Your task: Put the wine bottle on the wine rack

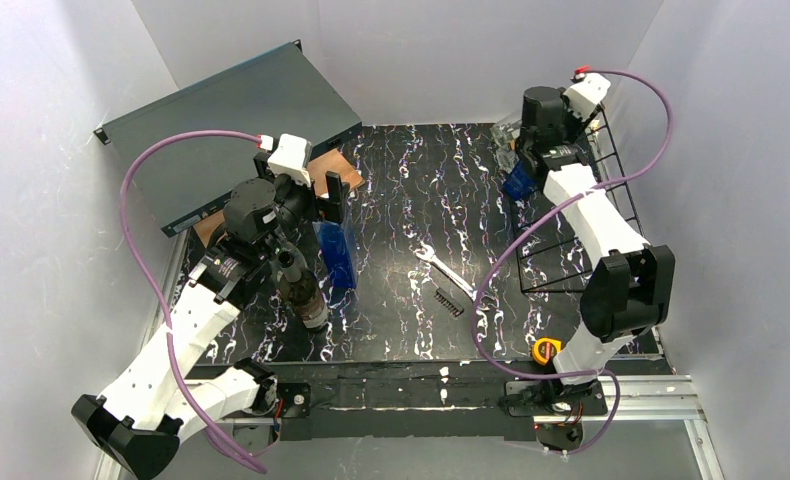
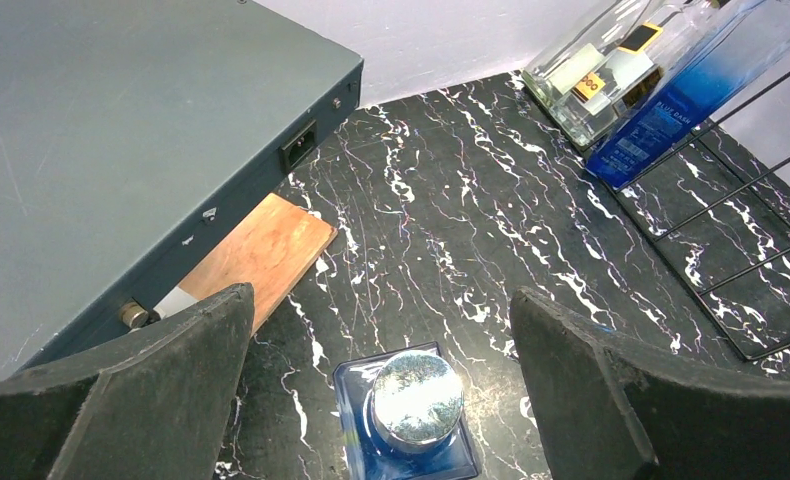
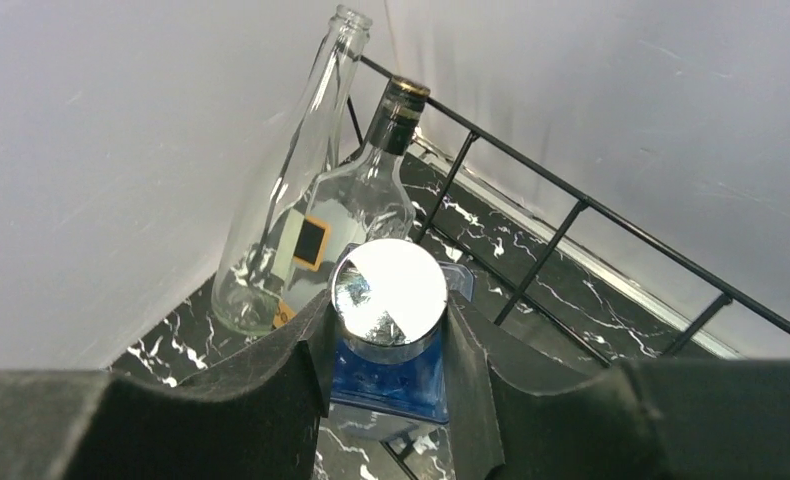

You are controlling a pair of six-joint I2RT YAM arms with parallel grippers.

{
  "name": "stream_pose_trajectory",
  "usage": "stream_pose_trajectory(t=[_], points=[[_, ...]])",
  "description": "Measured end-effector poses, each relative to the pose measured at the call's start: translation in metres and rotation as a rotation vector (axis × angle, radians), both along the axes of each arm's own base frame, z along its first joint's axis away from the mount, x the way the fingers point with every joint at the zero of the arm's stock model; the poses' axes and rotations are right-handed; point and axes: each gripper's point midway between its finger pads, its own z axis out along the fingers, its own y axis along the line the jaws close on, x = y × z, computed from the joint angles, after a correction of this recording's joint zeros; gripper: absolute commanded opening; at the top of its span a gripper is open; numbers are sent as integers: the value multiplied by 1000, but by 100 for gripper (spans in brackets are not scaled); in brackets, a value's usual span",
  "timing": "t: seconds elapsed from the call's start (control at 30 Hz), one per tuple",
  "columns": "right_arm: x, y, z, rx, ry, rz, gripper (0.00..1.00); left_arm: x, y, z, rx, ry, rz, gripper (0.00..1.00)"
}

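Note:
The black wire wine rack stands at the right wall. My right gripper is shut on the neck of a blue square bottle with a silver cap, at the rack's far end. Two clear bottles lean on the rack just behind it. My left gripper is open, its fingers wide on either side above a second blue bottle that stands upright on the table. A dark wine bottle sits under the left arm, untouched.
A dark grey flat case fills the back left, propped over a wooden board. A wrench and a small comb-like tool lie mid-table. A yellow tape measure sits near the right arm's base.

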Motion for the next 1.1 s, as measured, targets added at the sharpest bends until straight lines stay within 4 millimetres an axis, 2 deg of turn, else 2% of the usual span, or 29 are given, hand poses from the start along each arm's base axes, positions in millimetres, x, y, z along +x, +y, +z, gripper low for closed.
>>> stream_pose_trajectory(t=[0.3,0.63,0.97,1.1], points=[[16,-43,-6,63,-99,18,1,0,0,0,-4,1,0,99],[25,-60,-9,81,-166,71,1,0,0,0,-5,2,0,99],[34,-101,-21,149,-231,105,1,0,0,0,-5,2,0,99],[37,-110,-27,185,-241,141,1,0,0,0,-5,2,0,99]])
